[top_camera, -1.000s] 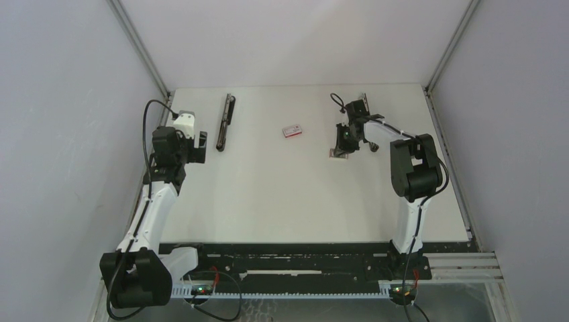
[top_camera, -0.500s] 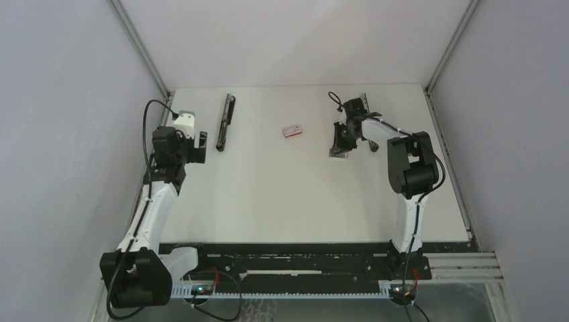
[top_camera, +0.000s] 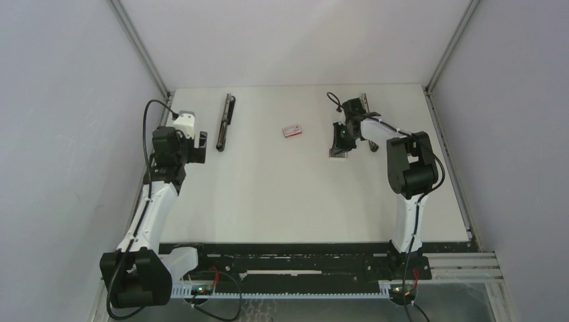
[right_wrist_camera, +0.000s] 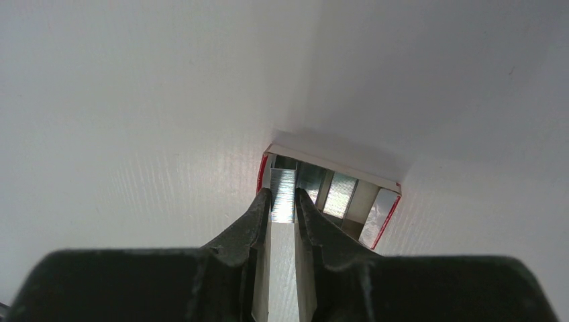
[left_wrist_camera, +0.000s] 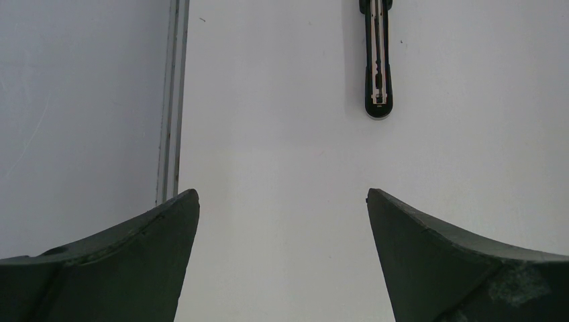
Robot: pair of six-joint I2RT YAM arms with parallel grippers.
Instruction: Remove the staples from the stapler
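A short grey metallic strip of staples is pinched between the dark fingertips of the right claw, whose jaws are nearly together on it. The strip is at the left end of a small open white tray with red edges. Whether it rests in the tray or is lifted clear cannot be told. More grey staple strips lie beside it in the tray.

In the overhead view the tray sits right of centre on the white surface. A small red-and-white box lies near the centre. The long black stapler, opened flat, lies at upper left. The left claw hangs near it with its jaws spread wide, holding nothing.
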